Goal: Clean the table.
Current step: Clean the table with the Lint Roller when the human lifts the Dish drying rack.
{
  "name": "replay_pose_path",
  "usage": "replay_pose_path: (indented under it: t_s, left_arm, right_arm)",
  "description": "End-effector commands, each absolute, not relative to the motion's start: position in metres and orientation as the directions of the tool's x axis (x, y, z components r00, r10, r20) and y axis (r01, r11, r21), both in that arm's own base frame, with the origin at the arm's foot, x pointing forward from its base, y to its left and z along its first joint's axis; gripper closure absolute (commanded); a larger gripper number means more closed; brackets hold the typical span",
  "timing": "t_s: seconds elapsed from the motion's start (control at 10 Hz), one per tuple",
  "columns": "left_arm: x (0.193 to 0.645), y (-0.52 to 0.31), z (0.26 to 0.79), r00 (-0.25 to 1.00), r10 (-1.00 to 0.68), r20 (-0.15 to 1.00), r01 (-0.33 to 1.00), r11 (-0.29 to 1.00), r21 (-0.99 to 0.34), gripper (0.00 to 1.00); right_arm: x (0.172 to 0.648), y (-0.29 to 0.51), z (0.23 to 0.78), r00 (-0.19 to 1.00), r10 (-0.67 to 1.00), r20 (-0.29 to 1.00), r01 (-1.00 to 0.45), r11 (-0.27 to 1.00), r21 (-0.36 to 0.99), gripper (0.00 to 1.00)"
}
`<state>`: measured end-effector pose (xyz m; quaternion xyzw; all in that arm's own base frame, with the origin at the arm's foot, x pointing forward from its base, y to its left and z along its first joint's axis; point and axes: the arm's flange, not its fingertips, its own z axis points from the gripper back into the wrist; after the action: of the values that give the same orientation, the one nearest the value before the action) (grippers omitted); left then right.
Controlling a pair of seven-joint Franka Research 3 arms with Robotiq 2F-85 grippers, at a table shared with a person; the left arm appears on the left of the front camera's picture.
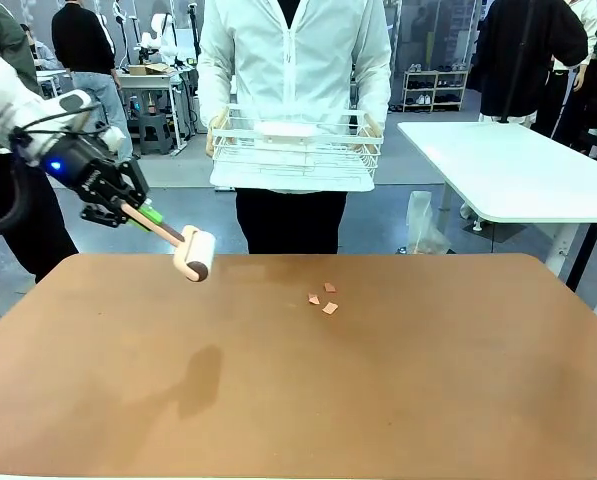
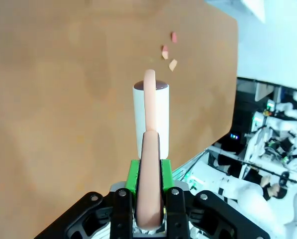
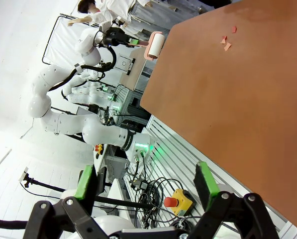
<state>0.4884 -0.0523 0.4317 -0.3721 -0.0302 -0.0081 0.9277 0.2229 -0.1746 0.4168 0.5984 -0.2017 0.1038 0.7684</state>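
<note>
Worktop (image 1: 378,380): reddish-brown, before the person (image 1: 294,60) — three scraps (image 1: 324,298) near far middle.
Left tool (image 1: 148,214): clamped on roller (image 1: 200,252) handle, raised over left side.
Right tool (image 3: 145,177): jaws apart — beyond near edge.

This is a robot lab, a big work room. A white robot arm (image 1: 18,100) with black wires hangs over the far left corner of the brown table (image 1: 298,400). Past the table's edge sit lots of cables (image 3: 148,193) and a red stop button (image 3: 171,201) on a yellow box. The floor (image 1: 378,225) is plain grey. At the back stand a white table (image 1: 518,170), a work bench (image 1: 153,85) with boxes on it, and a shelf (image 1: 433,90) with shoes. People stand about back there, near more benches and gear
</note>
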Motion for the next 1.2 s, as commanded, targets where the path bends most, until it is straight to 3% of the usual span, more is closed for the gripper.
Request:
replay_pose_path:
  t_s: [0.0,0.5,0.7,1.0,1.1]
  left_arm:
    - [0.512,-0.071,0.415,0.997,-0.028,0.077,0.074,0.705,-0.705,0.79]
    - [0.539,-0.134,0.353,0.997,-0.024,0.068,0.065,0.704,-0.707,0.79]
    - [0.534,-0.137,0.339,0.990,0.031,0.134,0.073,0.711,-0.699,0.79]
    - [0.553,-0.134,0.330,0.998,-0.035,0.049,0.059,0.702,-0.710,0.79]
    - [0.559,-0.132,0.328,0.997,-0.026,0.067,0.066,0.716,-0.695,0.79]
  right_arm:
    - [0.221,-0.174,0.419,0.891,-0.082,0.446,-0.413,0.260,0.873,0.00]
    - [0.221,-0.174,0.419,0.891,-0.082,0.446,-0.413,0.260,0.873,0.00]
    - [0.221,-0.174,0.419,0.891,-0.082,0.446,-0.413,0.260,0.873,0.00]
    - [0.221,-0.174,0.419,0.891,-0.082,0.446,-0.413,0.260,0.873,0.00]
    - [0.221,-0.174,0.419,0.891,-0.082,0.446,-0.413,0.260,0.873,0.00]
